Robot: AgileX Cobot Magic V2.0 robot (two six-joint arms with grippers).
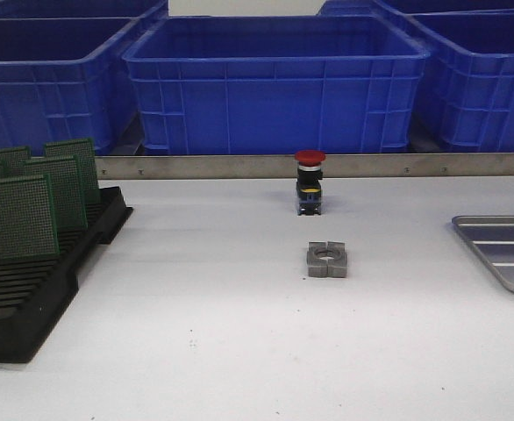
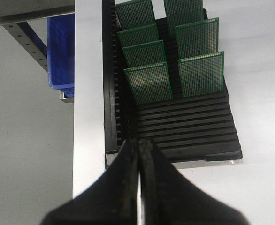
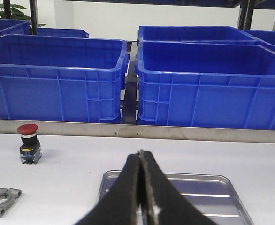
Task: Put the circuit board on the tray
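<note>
1. Background first: a white tabletop (image 1: 204, 351) with a steel rail along the far edge and a row of blue plastic crates (image 1: 274, 83) behind it. Neither arm shows up in the front view, so the wrist cams are all we've got for the grippers.

2. Far left: the black slotted rack (image 1: 29, 298) with green circuit boards (image 1: 22, 217) standing upright in its slots. In the left wrist view the left gripper (image 2: 138, 161) hovers over the near end of the rack, jaws pressed together with nothing between them. The closest boards stand just ahead of the fingertips, with a run of bare slots in between.

3. Middle of the table: a red-capped push button (image 1: 310, 181) and a grey metal clamp block (image 1: 327, 260) – neither looks like part of the job.

4. Far right: the tray (image 1: 503, 250), grey metal with ridges, nothing on it yet. The right gripper (image 3: 141, 161) points level, well above the table, in the right wrist view, jaws also together and holding nothing.

5. Handling guess: these look like thin perfboards – light, stiff, a bit slick on the faces. I'd open the jaws and pinch the top edge of the nearest board across its thickness, then lift straight up so it doesn't bind in the slot or knock its neighbours.
</note>
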